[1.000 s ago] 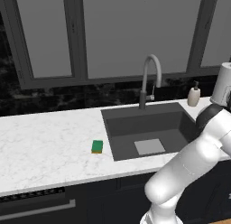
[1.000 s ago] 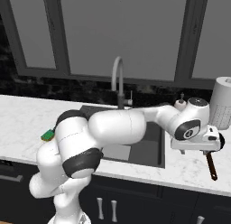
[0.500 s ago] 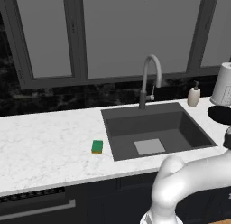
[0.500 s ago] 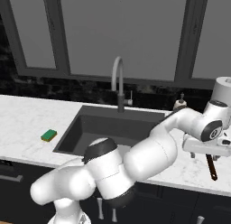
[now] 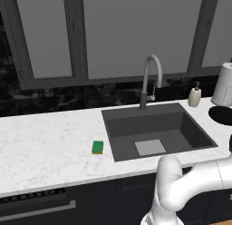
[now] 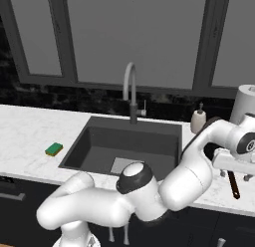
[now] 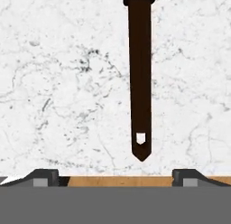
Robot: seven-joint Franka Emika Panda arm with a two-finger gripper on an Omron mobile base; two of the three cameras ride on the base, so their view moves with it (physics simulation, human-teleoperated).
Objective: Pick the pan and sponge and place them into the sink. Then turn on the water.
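Observation:
The pan [image 5: 221, 115] lies on the counter right of the sink [image 5: 118, 129], its black edge showing at the frame's right side. Its dark straight handle [image 7: 139, 78] runs down the hand view, and its end hole sits slightly right of the midpoint between my two fingertips. My gripper [image 6: 234, 175] hangs open above that handle [image 6: 232, 184], with nothing between its fingers [image 7: 43, 176]. The green sponge [image 5: 97, 147] rests on the white counter left of the sink [image 6: 87, 141]; it shows as the sponge [image 6: 54, 149] in the right base view too. No water runs from the faucet [image 5: 152, 79].
A white soap dispenser [image 5: 195, 96] and a paper towel roll [image 5: 224, 85] stand behind the pan at the back right. The counter's front edge lies just below the handle's end. My arm's bulky white links [image 6: 129, 196] cross the sink's front.
The arm has swung lower and further right, out over the counter beside the sink. The hand has settled over the pan handle, and its jaws stay wide.

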